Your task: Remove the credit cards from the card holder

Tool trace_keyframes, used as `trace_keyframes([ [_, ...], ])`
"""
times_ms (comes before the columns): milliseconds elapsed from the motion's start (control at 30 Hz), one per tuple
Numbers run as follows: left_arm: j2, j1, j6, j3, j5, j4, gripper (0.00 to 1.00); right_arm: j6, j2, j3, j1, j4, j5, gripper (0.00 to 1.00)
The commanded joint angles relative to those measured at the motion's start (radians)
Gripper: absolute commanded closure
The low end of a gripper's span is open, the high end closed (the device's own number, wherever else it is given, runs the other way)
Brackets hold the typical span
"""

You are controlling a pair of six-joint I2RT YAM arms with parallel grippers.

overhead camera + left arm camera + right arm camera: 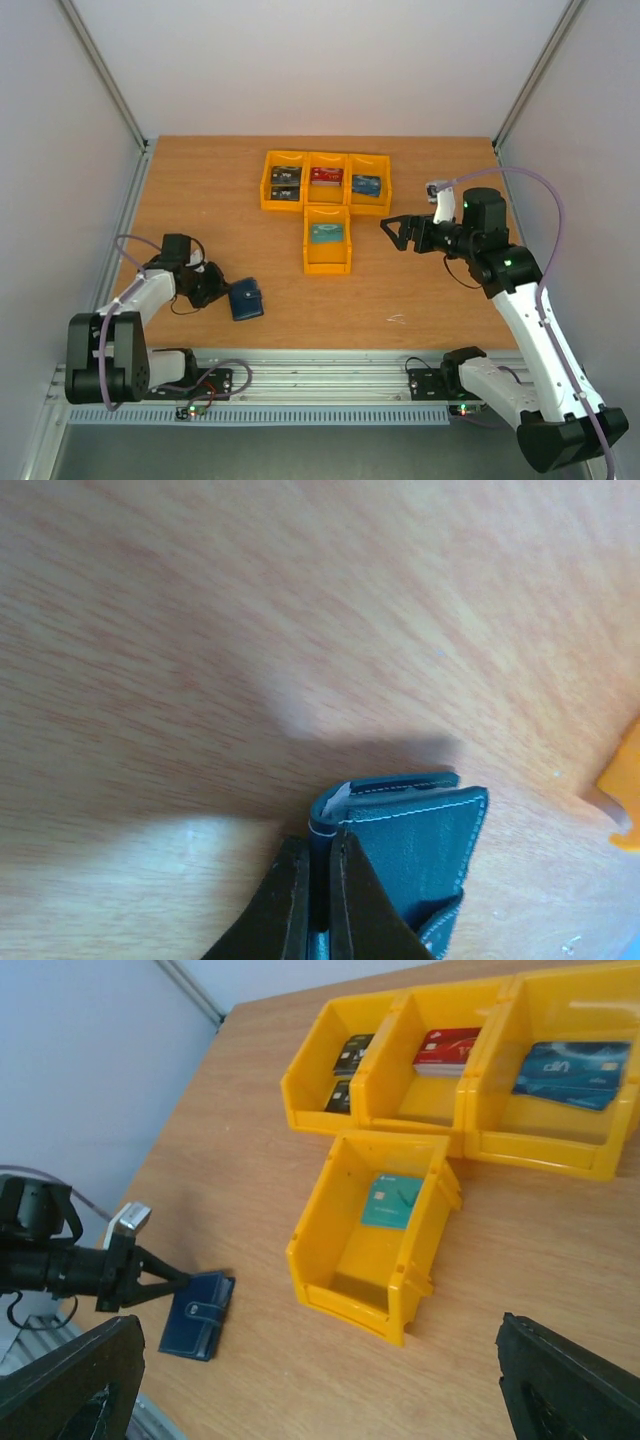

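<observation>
Left fingers (305,892) were shut on the card holder (420,840) edge, anchoring it. Right fingers (396,230) stood wide, empty; next move needed the tab (207,1310) undone.

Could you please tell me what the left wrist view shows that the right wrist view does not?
Left wrist only: up close, the left claw shut on the card holder's edge, with white stitching. Right wrist only: the cards inside the four yellow bins, a teal card in the nearest. Both: the card holder, the left claw and the wooden table.
</observation>
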Motion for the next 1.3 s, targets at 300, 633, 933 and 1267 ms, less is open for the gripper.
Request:
trace_keyframes([
  [300, -0.411, -0.045, 0.307, 0.241, 0.143, 0.186, 1.00, -0.109, 0.261, 0.321, 0.298, 0.009, -0.219, 0.04],
  [633, -0.481, -0.180, 0.389, 0.497, 0.271, 0.389, 1.00, -0.191, 0.536, 0.634, 0.454, 0.076, -0.331, 0.02],
  [933, -0.503, -0.222, 0.326, 0.480, 0.264, 0.461, 1.00, -0.148, 0.645, 0.708, 0.507, 0.153, -0.376, 0.11],
  [1267, -0.494, -0.237, 0.257, 0.437, 0.315, 0.555, 1.00, -0.092, 0.668, 0.703, 0.538, 0.223, -0.324, 0.57],
])
